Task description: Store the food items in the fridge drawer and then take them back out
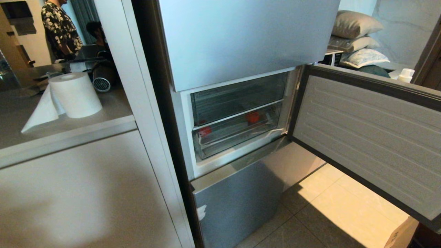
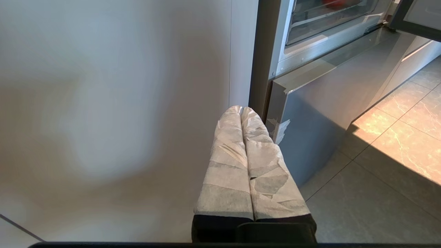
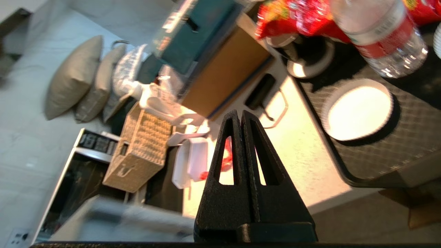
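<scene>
Drawer (image 1: 237, 136): pushed in, lower bin of the open fridge; two red food items (image 1: 253, 117) seen through its clear front.

Step judged: drawer to be drawn out squarely by its lip before any reach.

Right gripper (image 3: 241, 115): fingers together, empty, away from fridge.

Left gripper (image 2: 241, 110): together, empty, parked low.

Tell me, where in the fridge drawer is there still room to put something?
The fridge drawer shows bare ribbed floor between the two food items, one at each end. The table by the right gripper is crowded.
</scene>
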